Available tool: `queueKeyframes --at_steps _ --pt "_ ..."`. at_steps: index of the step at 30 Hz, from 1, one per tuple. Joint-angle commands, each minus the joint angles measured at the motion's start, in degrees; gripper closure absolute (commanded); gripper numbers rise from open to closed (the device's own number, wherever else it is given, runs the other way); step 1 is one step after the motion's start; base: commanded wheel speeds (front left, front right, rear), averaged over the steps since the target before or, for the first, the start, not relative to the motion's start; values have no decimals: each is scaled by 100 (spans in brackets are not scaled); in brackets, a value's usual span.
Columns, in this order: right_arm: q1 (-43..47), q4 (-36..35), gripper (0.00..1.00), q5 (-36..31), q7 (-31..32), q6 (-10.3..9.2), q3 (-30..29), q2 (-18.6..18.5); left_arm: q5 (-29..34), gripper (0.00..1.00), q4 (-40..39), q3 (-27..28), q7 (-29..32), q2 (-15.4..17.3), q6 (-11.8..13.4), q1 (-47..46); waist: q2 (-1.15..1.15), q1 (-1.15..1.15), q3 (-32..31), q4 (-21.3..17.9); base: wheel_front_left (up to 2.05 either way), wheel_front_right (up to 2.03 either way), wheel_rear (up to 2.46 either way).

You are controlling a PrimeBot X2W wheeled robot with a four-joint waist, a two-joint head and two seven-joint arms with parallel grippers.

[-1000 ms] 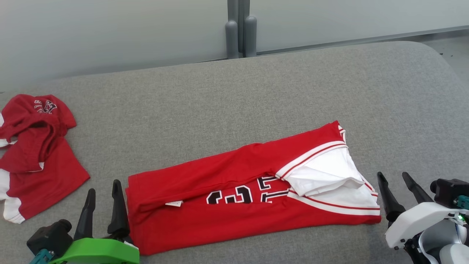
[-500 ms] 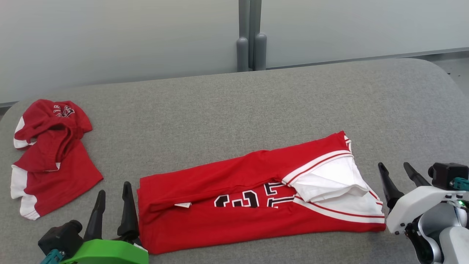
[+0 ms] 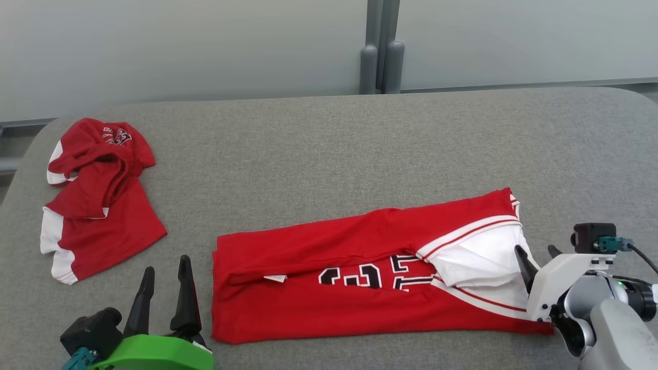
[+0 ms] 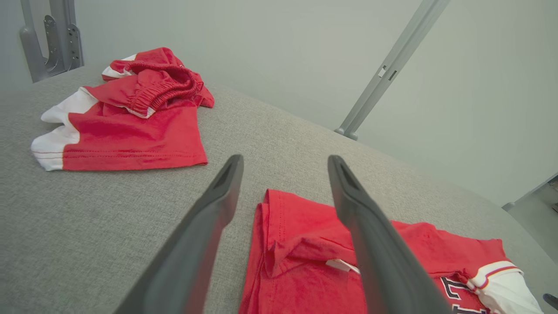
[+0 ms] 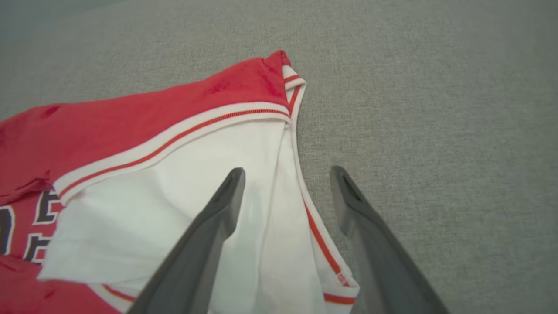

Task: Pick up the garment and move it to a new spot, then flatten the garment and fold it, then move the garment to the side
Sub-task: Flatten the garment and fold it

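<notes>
Mid-fold, by the look: red jersey (image 3: 360, 303) lower centre on grey padded table (image 3: 308, 154), flattened, folded once lengthwise. Left gripper (image 3: 166, 264) gaping empty at lower left; right gripper (image 3: 534, 250) gaping, empty, over its white end, lower right. Remaining: cross-fold, shift aside.

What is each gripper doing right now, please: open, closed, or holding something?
Left gripper: open, empty, beside the folded red fabric jersey.
Right gripper: open, empty, at the jersey's white end.
</notes>
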Motion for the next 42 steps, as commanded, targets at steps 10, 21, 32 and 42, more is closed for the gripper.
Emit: queueKeyframes --at_steps 10,21,32,42 --pt "-406 1053 0 -150 -340 -2 323 -24 -11 0 15 61 -47 18 -1 -71 21 0 79 85 0 0 0" --pt "-685 1772 58 -299 -436 1 700 125 -24 0 61 58 -63 -15 -17 -117 21 0 139 -11 0 0 0" --pt "-1056 1759 100 -149 -839 -2 933 21 -50 0 120 112 -91 -14 -18 -112 21 0 163 -151 0 0 0" --pt "-913 960 100 20 -822 -5 648 -663 -27 0 96 121 -106 -93 -38 -83 21 0 156 -439 0 0 0"
